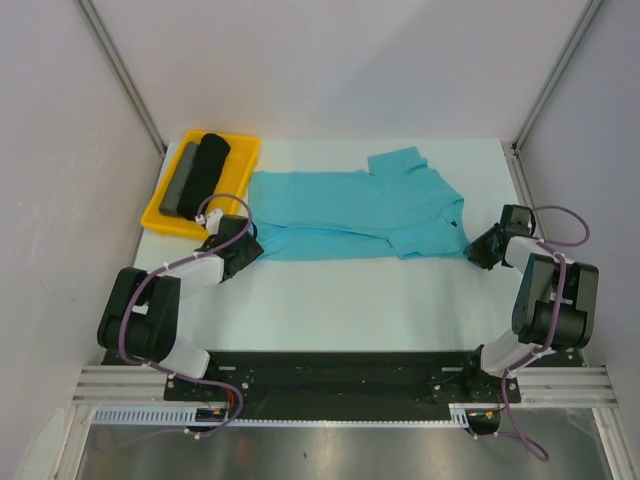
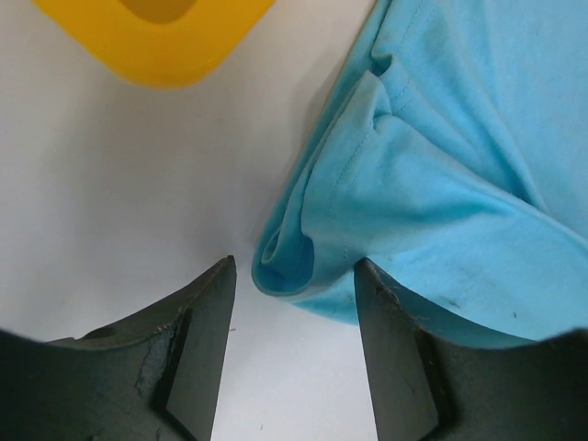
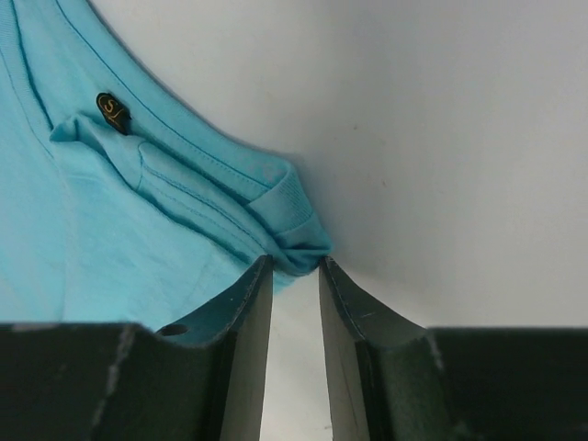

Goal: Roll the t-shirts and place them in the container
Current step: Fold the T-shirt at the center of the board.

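Note:
The turquoise t-shirt (image 1: 350, 215) lies folded lengthwise across the middle of the table, with one sleeve (image 1: 395, 160) sticking out toward the back. My left gripper (image 1: 246, 252) is open at the shirt's near left corner. In the left wrist view the curled corner (image 2: 289, 262) sits between the tips of my left gripper (image 2: 295, 263). My right gripper (image 1: 479, 245) is at the neck end. In the right wrist view my right gripper (image 3: 295, 262) is closing on the bunched collar edge (image 3: 299, 241), with the dark neck label (image 3: 113, 110) beyond it.
A yellow tray (image 1: 160, 215) stands at the back left and holds a black roll (image 1: 208, 165) and a grey roll (image 1: 180, 178). Its corner (image 2: 165, 55) shows just beyond my left gripper. Enclosure walls stand on the left, right and back.

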You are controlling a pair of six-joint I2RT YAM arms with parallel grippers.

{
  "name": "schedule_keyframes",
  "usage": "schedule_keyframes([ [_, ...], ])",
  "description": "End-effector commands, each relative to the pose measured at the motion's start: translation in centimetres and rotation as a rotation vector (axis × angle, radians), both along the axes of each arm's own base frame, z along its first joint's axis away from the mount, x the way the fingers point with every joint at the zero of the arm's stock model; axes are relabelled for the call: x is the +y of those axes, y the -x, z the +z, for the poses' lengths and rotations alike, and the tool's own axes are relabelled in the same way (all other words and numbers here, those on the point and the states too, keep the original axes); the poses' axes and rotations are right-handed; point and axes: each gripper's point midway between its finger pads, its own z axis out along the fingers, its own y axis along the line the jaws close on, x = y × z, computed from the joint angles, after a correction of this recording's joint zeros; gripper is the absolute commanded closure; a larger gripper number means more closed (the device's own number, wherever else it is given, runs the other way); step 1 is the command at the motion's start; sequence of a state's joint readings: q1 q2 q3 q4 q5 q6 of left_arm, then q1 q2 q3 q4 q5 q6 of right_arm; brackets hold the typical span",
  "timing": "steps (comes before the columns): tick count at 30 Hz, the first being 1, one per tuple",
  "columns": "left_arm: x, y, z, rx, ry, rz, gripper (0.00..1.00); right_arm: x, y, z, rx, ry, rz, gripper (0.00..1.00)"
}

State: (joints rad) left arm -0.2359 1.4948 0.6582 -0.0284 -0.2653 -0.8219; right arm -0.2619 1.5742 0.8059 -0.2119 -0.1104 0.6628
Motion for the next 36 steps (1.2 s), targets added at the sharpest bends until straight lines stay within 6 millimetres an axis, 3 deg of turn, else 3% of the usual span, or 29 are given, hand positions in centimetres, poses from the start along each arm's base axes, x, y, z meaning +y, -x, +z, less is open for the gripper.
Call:
schedule_keyframes([
  [1, 0.6, -0.8, -0.2, -0.01, -0.016, 0.025, 0.41, -0.4, -1.0, 0.0, -0.031, 0.025, -0.004, 0.69],
  [7, 0.6, -2.2, -0.4, -0.004, -0.044, 0.019, 0.59, -0.6, -1.6, 0.3, -0.046, 0.047, 0.005, 0.84],
  [8, 0.7, -2.3, -0.4, -0.003, -0.047, 0.022, 0.72, -0.7, -1.7, 0.5, -0.05, 0.051, 0.008, 0.87],
  [10, 1.0, -2.7, 0.0, -0.002, -0.065, 0.034, 0.85, -0.8, -1.7, 0.8, -0.045, 0.06, 0.007, 0.98],
  [11, 1.2, -2.3, -0.1, 0.017, -0.077, 0.038, 1.0, -1.0, -1.7, 1.1, -0.048, 0.069, 0.01, 1.0],
  [17, 2.5, -1.1, 2.0, 0.037, -0.135, 0.058, 1.0, -2.8, 0.5, 2.6, -0.003, 0.104, -0.034, 1.0],
  [23, 3.4, 2.8, 2.6, 0.068, -0.14, 0.059, 1.0, -4.8, 4.2, 4.1, 0.053, 0.134, -0.09, 1.0],
  [28, 3.7, 6.7, 1.3, 0.104, -0.113, 0.059, 1.0, -5.0, 7.1, 6.2, 0.047, 0.151, -0.109, 1.0],
  [29, 3.7, 7.1, 1.9, 0.077, -0.1, 0.058, 1.0, -4.8, 8.1, 5.8, 0.068, 0.143, -0.115, 1.0],
  [31, 3.7, 8.7, 0.9, 0.097, -0.086, 0.054, 1.0, -4.7, 9.1, 5.9, 0.065, 0.148, -0.121, 1.0],
  [33, 3.7, 9.6, 0.8, 0.083, -0.068, 0.049, 1.0, -4.2, 10.7, 4.8, 0.094, 0.129, -0.124, 1.0],
  [35, 3.5, 10.2, 0.7, 0.077, -0.052, 0.04, 1.0, -3.4, 11.0, 4.6, 0.079, 0.104, -0.118, 0.99],
  [36, 3.5, 10.6, 0.7, 0.067, -0.044, 0.038, 0.95, -2.9, 11.1, 4.7, 0.076, 0.078, -0.114, 0.95],
])
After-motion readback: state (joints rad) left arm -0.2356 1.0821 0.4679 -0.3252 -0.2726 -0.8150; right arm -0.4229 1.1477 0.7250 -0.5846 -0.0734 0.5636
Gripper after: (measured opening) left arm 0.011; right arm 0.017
